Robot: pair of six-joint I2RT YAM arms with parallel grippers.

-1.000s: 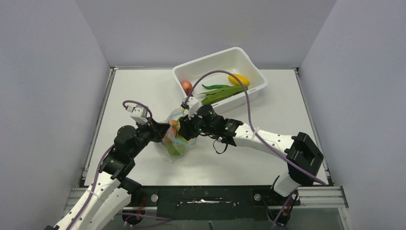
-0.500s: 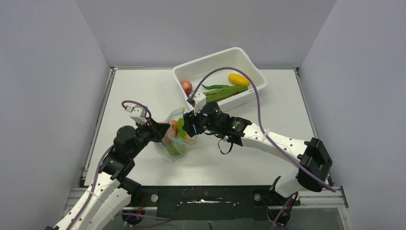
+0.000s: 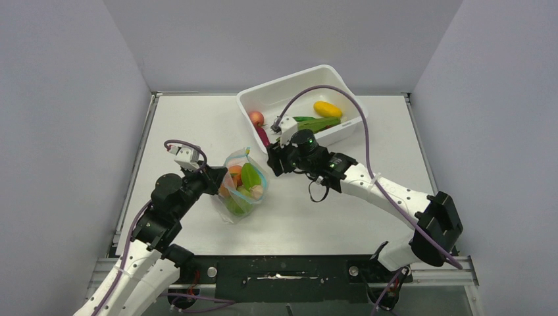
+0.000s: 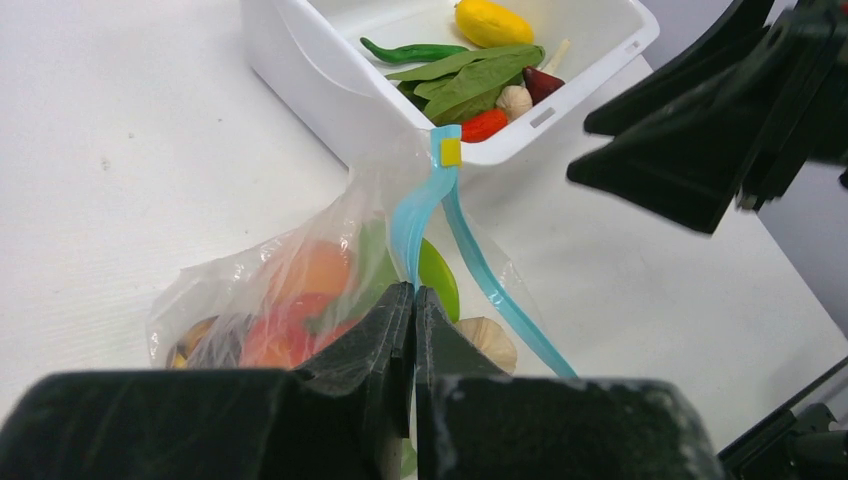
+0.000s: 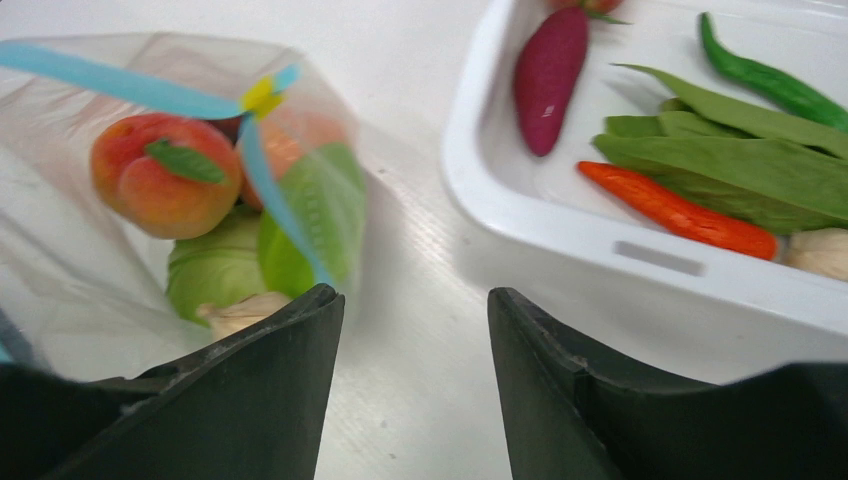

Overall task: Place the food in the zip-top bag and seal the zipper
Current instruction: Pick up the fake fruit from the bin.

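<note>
The clear zip-top bag (image 3: 241, 187) lies at the table's middle left, holding orange-pink peaches (image 5: 165, 185), a green ball (image 5: 215, 270) and a pale garlic bulb. Its blue zipper (image 4: 418, 215) splits into two strips below a yellow slider (image 4: 451, 152), so the mouth stands open. My left gripper (image 4: 413, 292) is shut on one blue rim strip; in the top view it (image 3: 217, 178) is at the bag's left edge. My right gripper (image 5: 415, 300) is open and empty over bare table between bag and tub, just right of the bag in the top view (image 3: 271, 159).
The white tub (image 3: 342, 82) stands at the back middle. It holds a yellow fruit (image 4: 493, 22), green leaves (image 5: 730, 150), a green pepper (image 5: 765, 75), a red chili (image 5: 675, 210) and a purple root (image 5: 550, 75). Grey walls enclose the table on three sides.
</note>
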